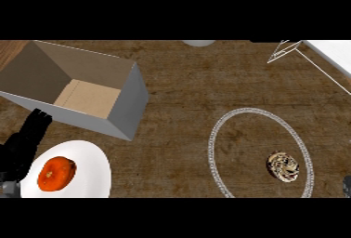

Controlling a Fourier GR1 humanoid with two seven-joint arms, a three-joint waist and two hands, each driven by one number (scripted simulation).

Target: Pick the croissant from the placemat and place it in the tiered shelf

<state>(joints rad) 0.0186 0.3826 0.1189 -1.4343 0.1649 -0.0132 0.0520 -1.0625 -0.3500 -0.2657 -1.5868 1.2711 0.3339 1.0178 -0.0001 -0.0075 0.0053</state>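
The croissant (282, 166), brown with pale and dark swirls, lies on the right half of the placemat (213, 142), an oval with a silvery rim at the lower right. The tiered shelf (328, 50), white with thin wire legs, sits in the far right corner. My left hand (24, 142) rests open at the left edge, fingers pointing up, beside a white plate. Only a dark sliver of my right hand (347, 186) shows at the right edge, a short way right of the croissant and apart from it.
An open cardboard box (130, 100) with grey outer walls stands at the upper left. In front of it a white plate (93, 162) holds an orange round fruit (56, 174). A small white round object (198, 42) peeks in at the far edge.
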